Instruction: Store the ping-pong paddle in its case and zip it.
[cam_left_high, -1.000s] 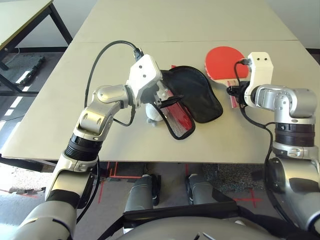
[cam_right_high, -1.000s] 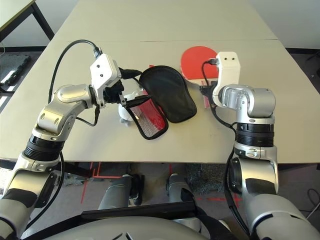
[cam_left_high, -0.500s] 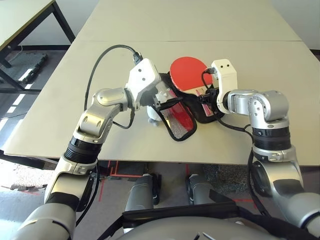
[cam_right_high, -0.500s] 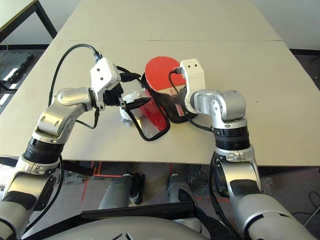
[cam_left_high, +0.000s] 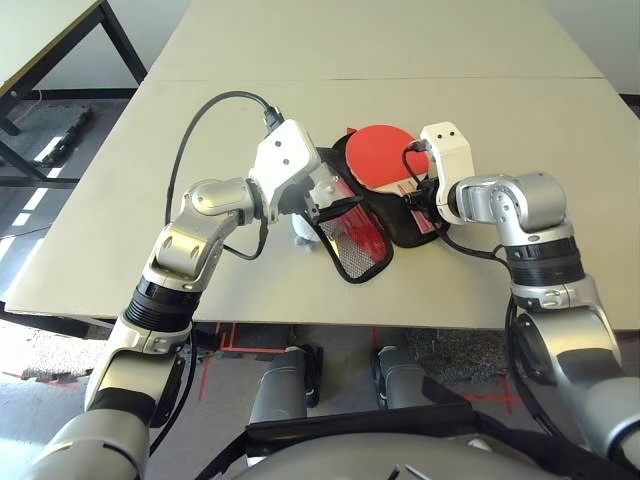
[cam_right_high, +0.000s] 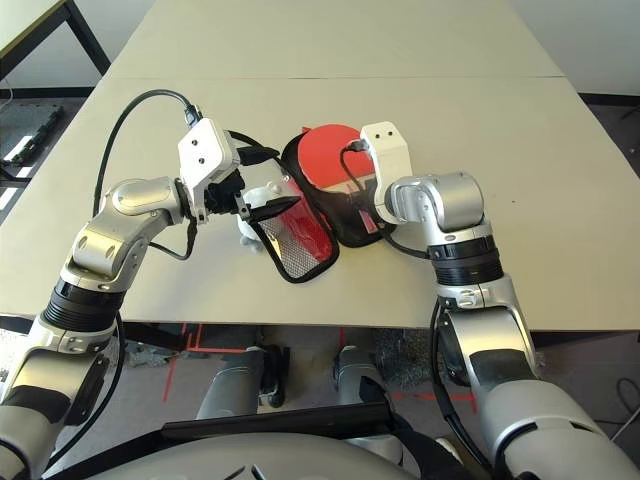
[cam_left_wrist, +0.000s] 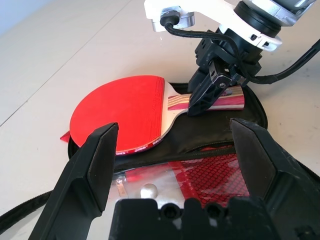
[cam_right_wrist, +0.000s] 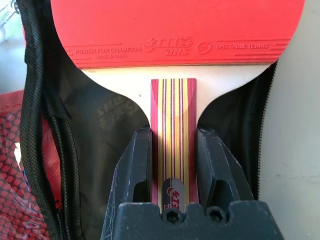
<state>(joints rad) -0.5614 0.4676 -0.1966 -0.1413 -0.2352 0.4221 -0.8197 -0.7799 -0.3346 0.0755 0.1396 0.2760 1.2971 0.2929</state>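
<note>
The case (cam_left_high: 400, 215) lies unzipped on the table (cam_left_high: 120, 190), its black lining facing up, while its red upper flap (cam_left_high: 355, 235) with the mesh end is lifted up toward the robot's left. The ping-pong paddle (cam_left_wrist: 122, 112) rests red face up over the open black lining, its round blade toward the far end of the case and partly past the rim (the printed edge of the rubber is readable in the right wrist view). The right gripper (cam_right_wrist: 172, 165) clamps the striped wooden handle (cam_right_wrist: 173, 130) between its two black fingers, one pressed on each side. The left gripper (cam_left_wrist: 177, 160) sits at the raised flap with its fingers spread wide; whether they touch the flap cannot be told from these views.
</note>
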